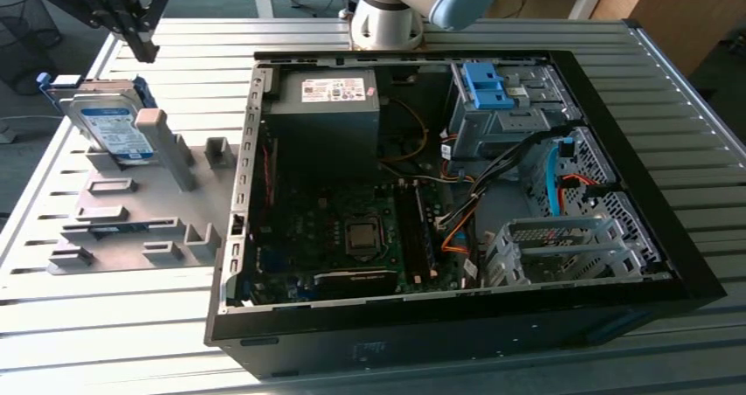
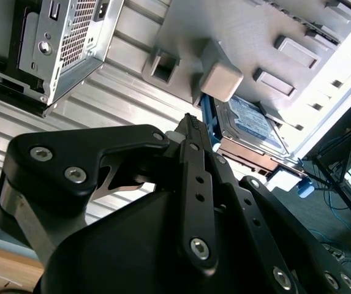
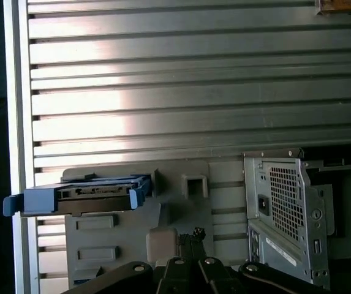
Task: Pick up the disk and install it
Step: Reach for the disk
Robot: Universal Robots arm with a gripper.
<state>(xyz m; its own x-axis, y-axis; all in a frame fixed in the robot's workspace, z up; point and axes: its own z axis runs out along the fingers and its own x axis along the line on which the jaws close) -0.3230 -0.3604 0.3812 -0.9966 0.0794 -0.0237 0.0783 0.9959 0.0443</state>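
The disk [image 1: 108, 126], a silver hard drive with a white-and-blue label and a blue bracket, stands tilted in a grey fixture [image 1: 131, 213] at the exterior view's left, beside the open computer case [image 1: 652, 238]. My black gripper [image 1: 146, 52] hangs in the air above and slightly behind the disk, apart from it, fingers pressed together with nothing between them. In the second wrist view the fingers [image 2: 195, 177] meet in one narrow bar pointing toward the disk [image 2: 249, 122]. The first wrist view shows the disk [image 3: 92, 195] edge-on past the gripper [image 3: 193, 236].
Inside the case sit a grey power supply [image 1: 338, 98], a tall blue latch piece [image 1: 484, 85], a motherboard [image 1: 349, 238] and a metal drive cage [image 1: 560, 246]. The arm's base [image 1: 390, 15] stands behind the case. The fixture carries several upright grey posts [image 1: 169, 150] on the slatted table [image 1: 105, 325].
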